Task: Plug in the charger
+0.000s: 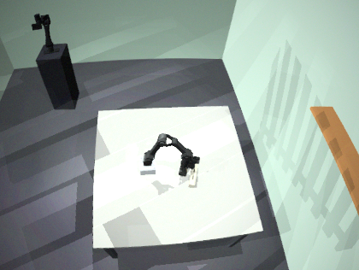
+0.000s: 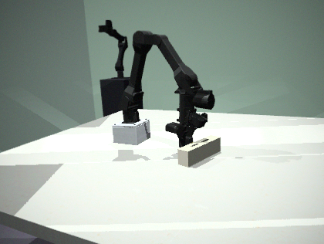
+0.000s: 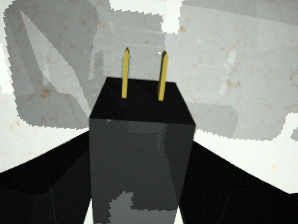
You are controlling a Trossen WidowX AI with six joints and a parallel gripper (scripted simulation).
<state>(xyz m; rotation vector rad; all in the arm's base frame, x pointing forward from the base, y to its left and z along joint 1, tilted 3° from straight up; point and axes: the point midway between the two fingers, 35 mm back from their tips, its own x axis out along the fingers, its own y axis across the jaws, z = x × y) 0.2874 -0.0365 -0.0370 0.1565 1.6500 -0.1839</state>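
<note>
The dark charger [image 3: 142, 165] fills the lower middle of the wrist view, its two brass prongs fully bare and pointing away from the gripper. My gripper [image 3: 137, 140] [image 2: 186, 144] is shut on the charger's sides. In the exterior view the gripper is low over the table, beside and partly behind the beige power strip [image 2: 204, 152] [image 1: 193, 183]. Dark slots show on the strip's top face. The strip does not show in the wrist view, and the prongs are hidden in the top and exterior views. Whether the charger touches the strip cannot be told.
The arm's pale base block [image 2: 125, 135] [image 1: 148, 172] stands on the white table [image 2: 146, 193] [image 1: 171, 218], left of the strip. A second arm [image 1: 48, 34] [image 2: 121, 54] stands on a dark pedestal beyond the table. An orange board [image 1: 338, 147] is at the right wall.
</note>
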